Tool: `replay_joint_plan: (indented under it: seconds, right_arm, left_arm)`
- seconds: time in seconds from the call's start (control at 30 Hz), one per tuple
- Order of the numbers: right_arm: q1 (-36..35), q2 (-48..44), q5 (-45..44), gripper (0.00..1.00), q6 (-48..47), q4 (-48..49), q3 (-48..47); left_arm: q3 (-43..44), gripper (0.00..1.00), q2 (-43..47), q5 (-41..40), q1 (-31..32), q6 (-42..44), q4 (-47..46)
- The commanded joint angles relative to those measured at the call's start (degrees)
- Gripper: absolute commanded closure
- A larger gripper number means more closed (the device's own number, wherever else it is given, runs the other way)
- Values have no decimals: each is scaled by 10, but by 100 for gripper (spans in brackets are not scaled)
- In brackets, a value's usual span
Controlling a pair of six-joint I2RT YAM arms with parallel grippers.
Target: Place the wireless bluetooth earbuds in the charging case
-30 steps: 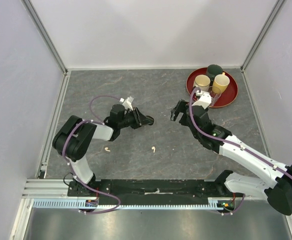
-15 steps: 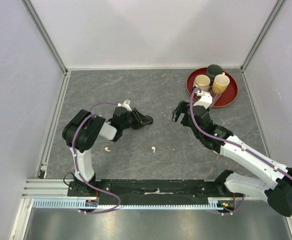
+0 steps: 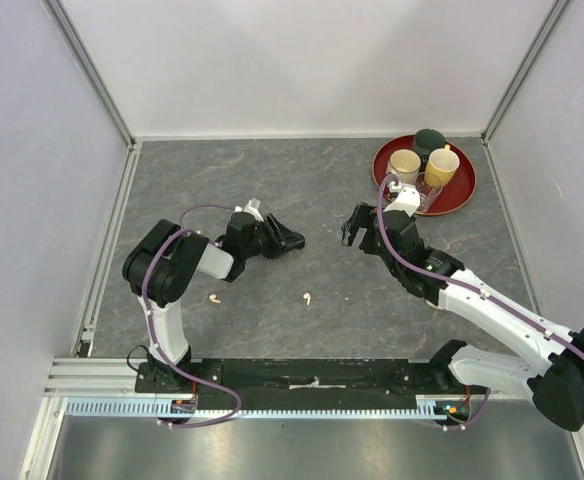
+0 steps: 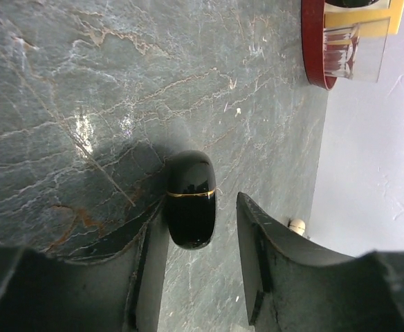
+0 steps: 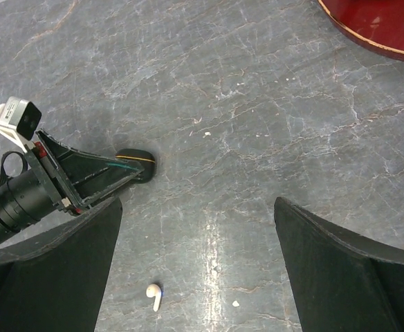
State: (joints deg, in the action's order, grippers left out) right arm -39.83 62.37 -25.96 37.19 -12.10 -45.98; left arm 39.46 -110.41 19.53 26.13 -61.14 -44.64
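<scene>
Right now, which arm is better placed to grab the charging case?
Left. Its tool is open and sits around the black charging case, with a gap showing on one side, so closing should grip it. The right tool is open too, but hangs well apart from the case.
</scene>
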Motion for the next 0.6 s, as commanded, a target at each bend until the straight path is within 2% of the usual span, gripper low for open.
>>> replay_joint_plan:
  seconds: [0.0,0.37,0.57]
  right_arm:
    - [4,1,10,2,-4,3,-16]
    - [16,7,-9,2,0,-11,-16]
    - [96,26,29,2,52,-52,-17]
  left_arm:
    - [0,49,20,-29,-1,34,48]
    - [-23,40,89,-85,-2,98,140]
    - [-34,39,150,-126,-3,153,185]
